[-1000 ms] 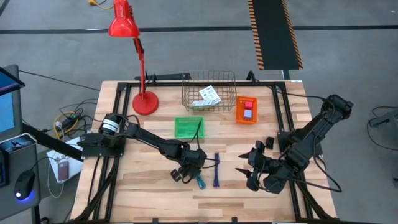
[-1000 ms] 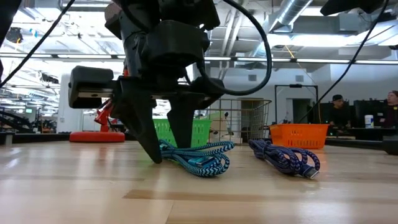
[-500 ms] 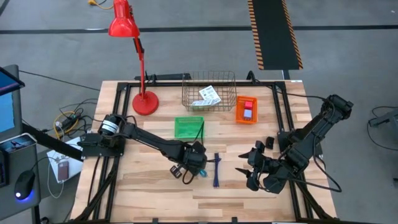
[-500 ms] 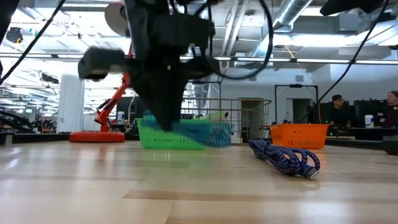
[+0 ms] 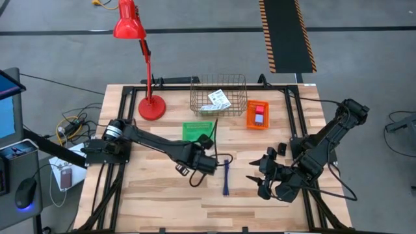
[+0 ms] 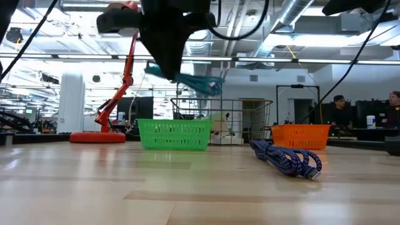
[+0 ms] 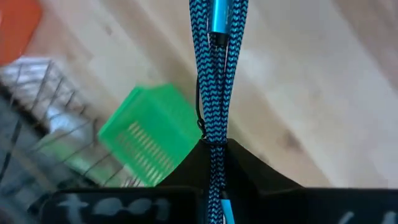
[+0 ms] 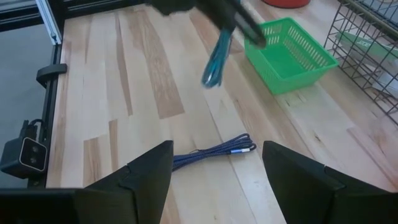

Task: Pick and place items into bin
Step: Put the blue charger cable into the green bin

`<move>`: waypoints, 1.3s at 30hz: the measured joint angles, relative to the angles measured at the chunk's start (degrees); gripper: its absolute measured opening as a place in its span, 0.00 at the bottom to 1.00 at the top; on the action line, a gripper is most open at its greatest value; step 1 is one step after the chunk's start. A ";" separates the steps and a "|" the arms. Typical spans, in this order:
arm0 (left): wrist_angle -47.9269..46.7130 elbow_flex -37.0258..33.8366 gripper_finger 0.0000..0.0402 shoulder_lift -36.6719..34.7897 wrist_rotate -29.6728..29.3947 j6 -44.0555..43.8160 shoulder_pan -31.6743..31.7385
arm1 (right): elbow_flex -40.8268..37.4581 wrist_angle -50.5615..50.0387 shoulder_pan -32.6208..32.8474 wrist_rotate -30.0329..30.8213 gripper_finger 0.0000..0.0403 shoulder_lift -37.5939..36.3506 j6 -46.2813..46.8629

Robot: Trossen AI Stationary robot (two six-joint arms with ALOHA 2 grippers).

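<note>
Above the middle of the table, your left gripper (image 5: pixel 209 162) holds the teal-green braided cable (image 7: pixel 214 81), a bundled cord rather than a pen, with its fingers clamped together on the bundle. In the low view the cable (image 6: pixel 190 81) hangs in the air, well clear of the wood, higher than the rim of the green basket (image 6: pixel 174 134) behind it. From above you see the left gripper just in front of that green basket (image 5: pixel 195 130), near its right corner. The right wrist view shows the teal loop (image 8: pixel 217 59) dangling free beside the green basket (image 8: pixel 289 53).

On the table, the dark blue braided cable (image 5: pixel 225 177) lies flat just to the right of the left gripper; in the low view it (image 6: pixel 286 159) rests coiled on the boards, and the right wrist view shows it (image 8: pixel 211 155) stretched out in front of the right arm's fingers.

At the back, the wire basket (image 5: pixel 219 97) holds the white printed packet (image 5: pixel 219 99). Just to its right, the orange bin (image 5: pixel 257 116) holds the pink-red block (image 5: pixel 259 108) and the pale blue-grey block (image 5: pixel 259 118). The red desk lamp (image 5: pixel 140 58) stands at the back left corner.

Your right gripper (image 5: pixel 261 175) waits at the right front of the table, with its fingers (image 8: pixel 143 171) spread wide apart and holding nothing.
</note>
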 joint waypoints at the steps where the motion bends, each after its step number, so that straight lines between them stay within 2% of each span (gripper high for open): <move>1: -1.67 0.97 0.03 0.00 -0.83 -0.39 0.13 | 0.00 0.00 0.00 0.00 0.61 0.00 0.00; 9: -14.36 7.10 0.03 -0.04 -9.57 -3.81 3.38 | 0.00 0.00 -0.02 0.00 0.61 0.00 0.00; 13: -17.20 7.74 0.03 -0.07 -10.20 -4.82 6.82 | 0.00 0.02 0.00 -0.01 0.61 0.00 0.00; 20: -16.24 7.74 0.03 -0.07 -10.19 -4.78 14.56 | 0.00 0.02 -0.02 -0.02 0.61 0.00 0.02; 28: -15.24 7.37 0.04 -0.07 -3.29 -4.45 20.75 | 0.00 0.02 -0.02 -0.06 0.61 0.00 0.39; 39: -14.75 7.37 0.05 -0.09 1.63 -1.13 19.84 | 0.00 0.02 -0.02 -0.07 0.61 0.00 0.44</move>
